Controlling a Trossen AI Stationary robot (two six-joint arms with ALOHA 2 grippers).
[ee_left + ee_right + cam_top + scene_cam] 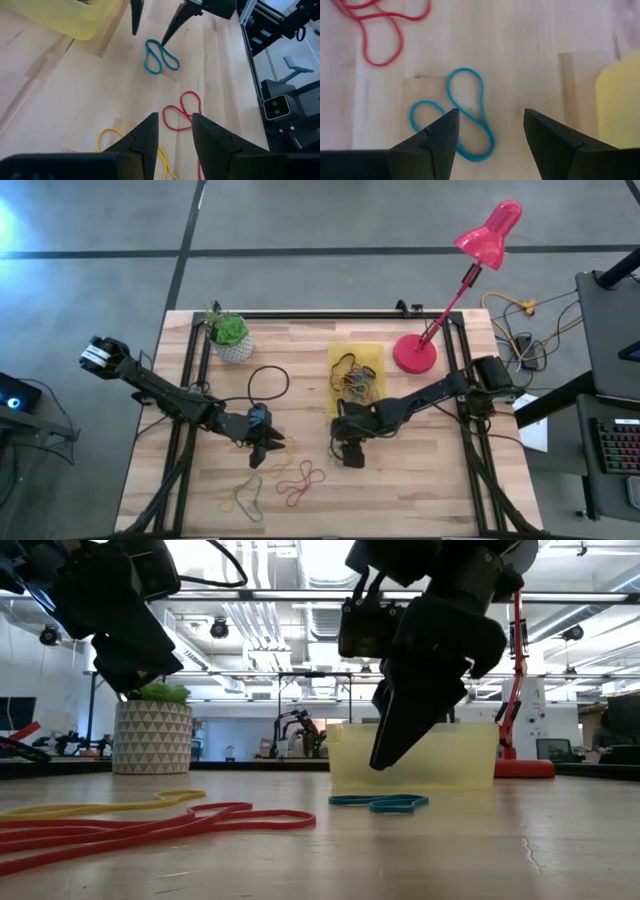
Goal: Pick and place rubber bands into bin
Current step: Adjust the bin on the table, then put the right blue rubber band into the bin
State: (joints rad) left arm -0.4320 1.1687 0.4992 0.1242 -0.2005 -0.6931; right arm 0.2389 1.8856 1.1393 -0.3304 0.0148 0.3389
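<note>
The yellow bin stands at the table's far middle with several rubber bands lying in it. On the wood near the bin lies a blue rubber band, twisted into a figure eight. My right gripper hangs open just above it, clear of it, its fingers pointing down on either side of the band's middle. A red band and a yellow band lie flat nearer the front. My left gripper is open with nothing between its fingers. It hovers above the yellow band, left of the right gripper.
A white pot with a green plant stands at the far left, and a pink desk lamp at the far right. A black cable loop lies between pot and bin. More loose bands lie toward the near edge.
</note>
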